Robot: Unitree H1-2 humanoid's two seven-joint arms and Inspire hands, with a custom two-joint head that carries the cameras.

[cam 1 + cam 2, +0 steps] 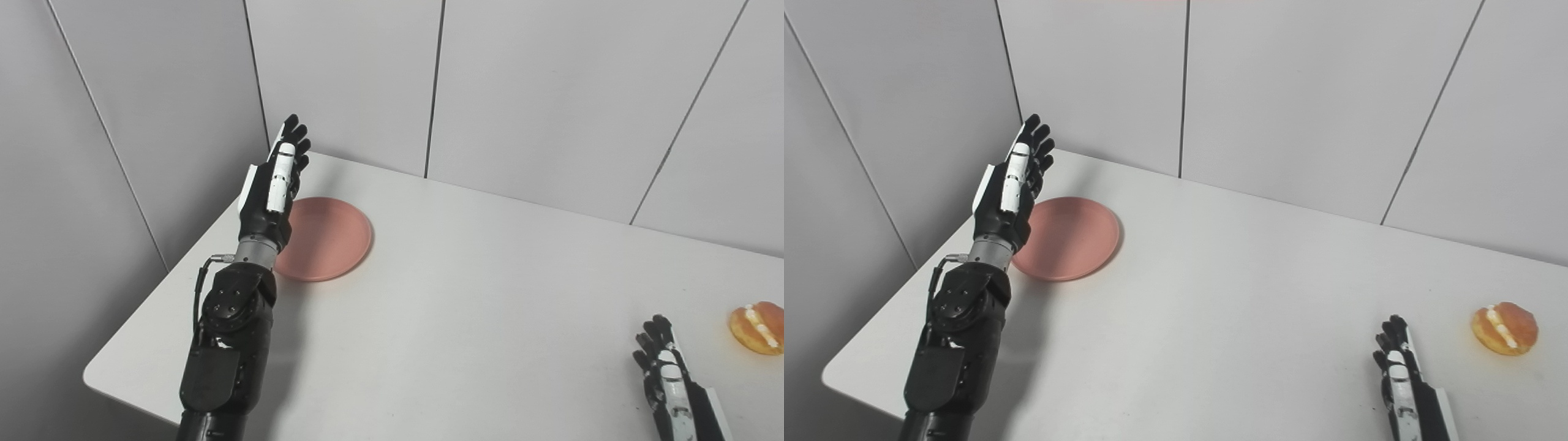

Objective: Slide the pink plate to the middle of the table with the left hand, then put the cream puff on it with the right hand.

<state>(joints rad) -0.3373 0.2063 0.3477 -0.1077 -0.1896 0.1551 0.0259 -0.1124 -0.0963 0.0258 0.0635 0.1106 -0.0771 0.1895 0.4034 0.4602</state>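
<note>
Grey wall panels close in behind our white table [490, 294]. Our left hand [272, 190] is raised edge-on at the pink plate's [327, 239] left rim, fingers straight and loosely apart, holding nothing; whether it touches the rim we cannot tell. The plate sits near the far left corner with nothing on it. Our right hand [1399, 373] rests low, fingers extended and empty, near the cream puff [1505, 328] at the right edge.

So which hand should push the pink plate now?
The left hand. It is open and raised right beside the pink plate at the table's far left. The right hand waits near the cream puff, far from the plate.
</note>
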